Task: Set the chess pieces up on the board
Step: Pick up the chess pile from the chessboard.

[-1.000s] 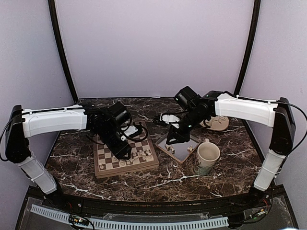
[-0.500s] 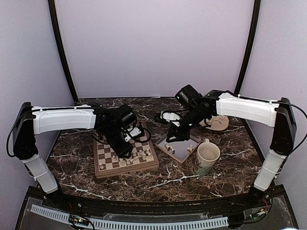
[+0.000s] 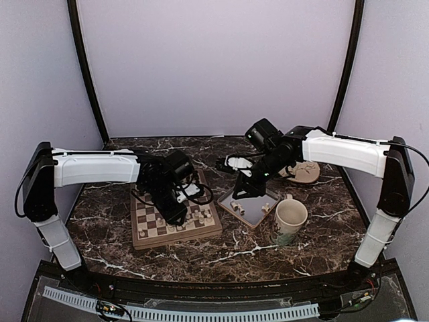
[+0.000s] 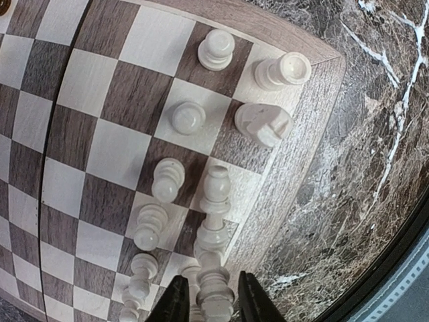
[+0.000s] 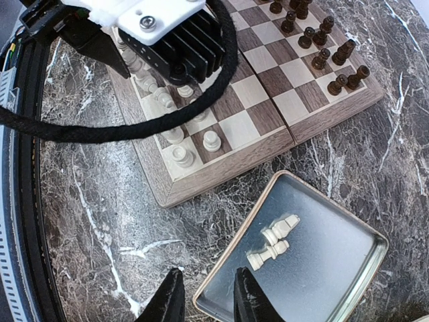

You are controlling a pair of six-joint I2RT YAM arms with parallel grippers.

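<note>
The left gripper is low over the board, at the middle of its near edge. Its fingers are drawn narrow on either side of one upright cream chessman in the edge row. I cannot tell whether the pads actually press it; the gap looks only a touch wider than the piece. Around it the chess pieces already stand upright on their squares in two lines along that edge, and the dark chessmen hold the far side.

Now the relation that matters, as I judge it — the three cream pieces not yet on the board. They lie in the grey tray, one apart, the other two tipped on their sides, just beside each other and nearly parallel. The right gripper hangs above the tray's near rim, fingers part-open with nothing between them. From there the pair lies forward and to the right in the wrist view, further into the tray. Their long axes run on a diagonal, lower-left to upper-right, while the finger gap opens straight across the view — so the wrist probably needs a turn to close across a stem rather than along it. The right arm is plainly the nearer one; the left is busy over on the board. The mug stands just beside the tray, something to mind on the way out.
</note>
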